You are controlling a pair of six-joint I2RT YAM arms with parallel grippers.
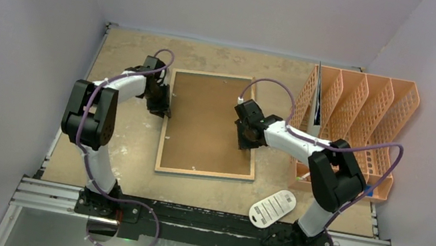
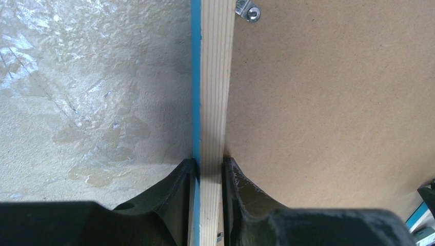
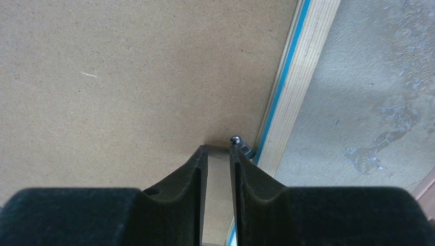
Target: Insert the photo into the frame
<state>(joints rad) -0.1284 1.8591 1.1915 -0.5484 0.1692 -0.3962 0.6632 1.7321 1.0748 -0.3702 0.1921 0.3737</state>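
left tool (image 2: 209, 166) clamps the frame (image 2: 213, 77) rail.

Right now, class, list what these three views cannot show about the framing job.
1. The photo: in no view; the backing board fills the frame, which lies face down.
2. Right wrist view: whether the right gripper grips the small clip; its fingertips hide the contact.
3. Top view: print on the white tag, too small.

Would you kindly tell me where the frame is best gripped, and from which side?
Take the frame by a long side rail from above, one finger outside, one inside over the backing board. It lies flat, back up, so only the narrow rail offers opposing faces; the left gripper straddles it.
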